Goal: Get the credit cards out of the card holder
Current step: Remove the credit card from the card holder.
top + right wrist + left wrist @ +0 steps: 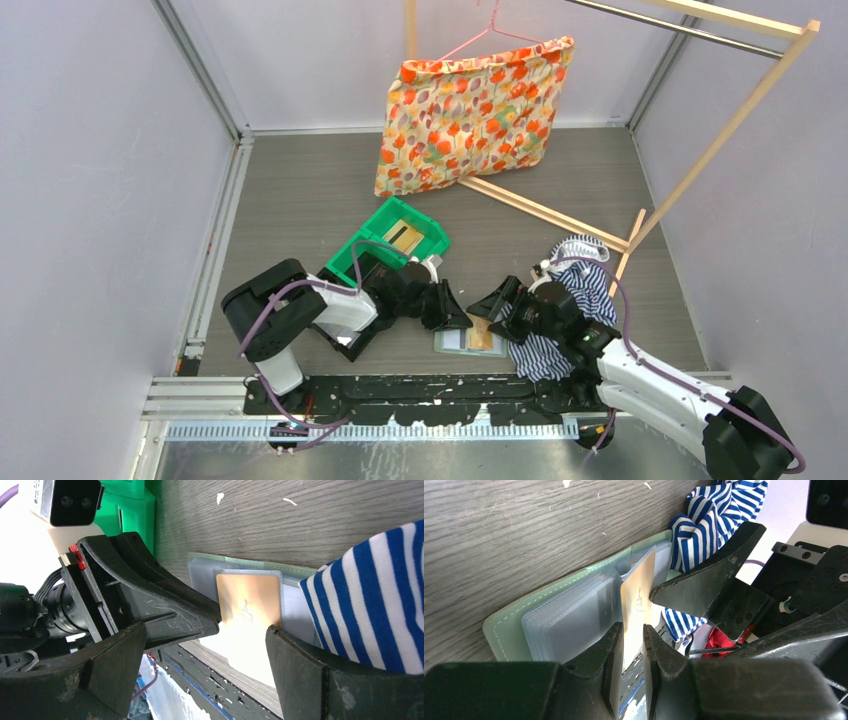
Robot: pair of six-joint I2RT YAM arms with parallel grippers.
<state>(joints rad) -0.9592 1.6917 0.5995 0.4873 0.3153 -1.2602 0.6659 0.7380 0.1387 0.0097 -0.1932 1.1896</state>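
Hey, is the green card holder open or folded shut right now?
Open. The card holder lies spread on the table, clear slot pages up, a tan-gold card showing between the left fingers.

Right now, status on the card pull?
Left pincer astride tan-gold card edge, grip unconfirmed; right pincer wide open beside it. Card tilted up, not yet clear of open card holder. Striped cloth overlaps holder's far end.

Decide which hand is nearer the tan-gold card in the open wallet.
Left hand: it is closing on the tan-gold card. Right hand: open, one fingertip just beside the card's corner.
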